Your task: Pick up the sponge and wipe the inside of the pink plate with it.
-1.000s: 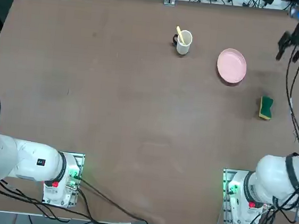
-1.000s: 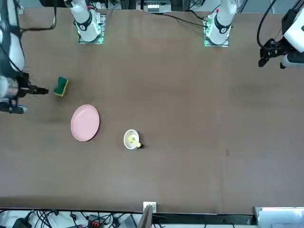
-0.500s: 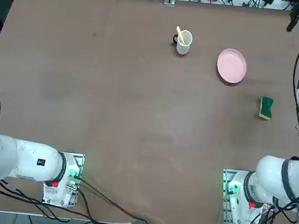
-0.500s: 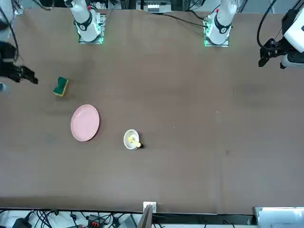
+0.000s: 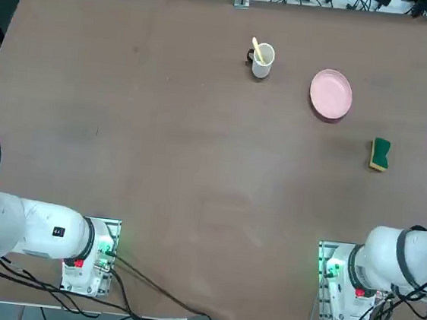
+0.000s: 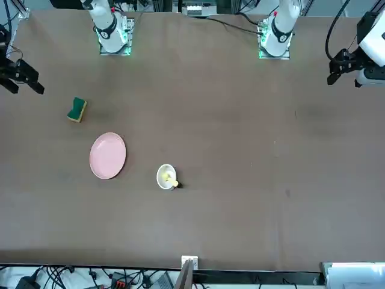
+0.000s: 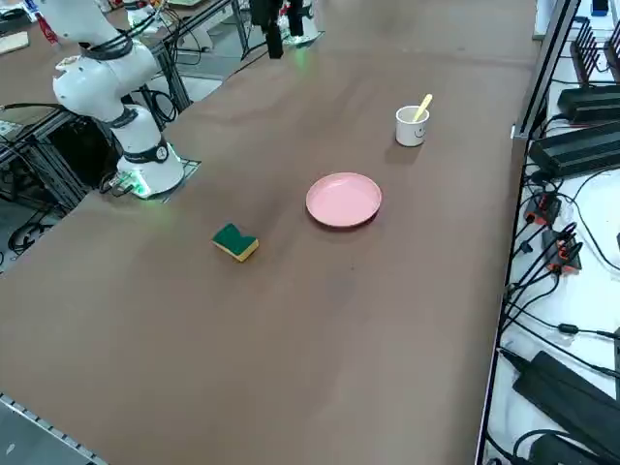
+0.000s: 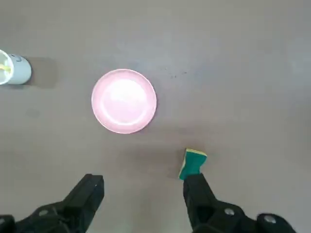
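**High above the table, sponge not yet in my jaws**

Clearly, the table is the widest thing below me, a bare brown surface carrying only three items, and I hang high over its edge. My jaws stand wide apart and empty, pointing straight down.

The pink plate lies flat well ahead of my fingertips, nearer the left finger's line, with nothing in it. A white mug with a yellow stick stands farther off on that same side, well clear of the plate.

The sponge is the smallest thing: green over yellow, lying just beyond the tip of my right finger, apart from the plate.

To do the pick well, I judge I should shift until the sponge sits midway between my fingers, turn so they close across its short sides, then drop straight down and close only once low around it.
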### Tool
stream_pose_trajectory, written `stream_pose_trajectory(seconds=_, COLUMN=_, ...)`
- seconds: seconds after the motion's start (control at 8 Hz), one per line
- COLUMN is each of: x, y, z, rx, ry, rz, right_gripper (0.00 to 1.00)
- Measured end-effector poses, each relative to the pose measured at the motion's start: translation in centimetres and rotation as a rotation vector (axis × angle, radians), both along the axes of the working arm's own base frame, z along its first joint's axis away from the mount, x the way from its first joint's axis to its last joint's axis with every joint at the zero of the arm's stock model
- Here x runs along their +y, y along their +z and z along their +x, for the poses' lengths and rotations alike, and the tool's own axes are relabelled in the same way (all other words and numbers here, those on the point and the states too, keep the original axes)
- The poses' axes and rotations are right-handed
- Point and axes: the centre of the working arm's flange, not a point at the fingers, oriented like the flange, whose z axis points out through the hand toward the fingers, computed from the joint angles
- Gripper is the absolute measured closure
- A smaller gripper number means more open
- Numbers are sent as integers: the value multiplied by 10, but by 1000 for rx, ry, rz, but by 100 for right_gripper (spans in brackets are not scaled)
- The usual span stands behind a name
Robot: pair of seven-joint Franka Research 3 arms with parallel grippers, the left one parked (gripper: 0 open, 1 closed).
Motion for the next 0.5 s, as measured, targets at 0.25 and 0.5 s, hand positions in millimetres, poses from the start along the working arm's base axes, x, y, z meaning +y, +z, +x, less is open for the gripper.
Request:
stream_pose_trajectory(seconds=0.25, x=-1, y=1, z=1, rx=-7, ry=0, rz=6, right_gripper=0)
stream_pose_trajectory(seconds=0.5, x=7, y=2, z=1, rx=-10, ry=15, rz=7, right_gripper=0)
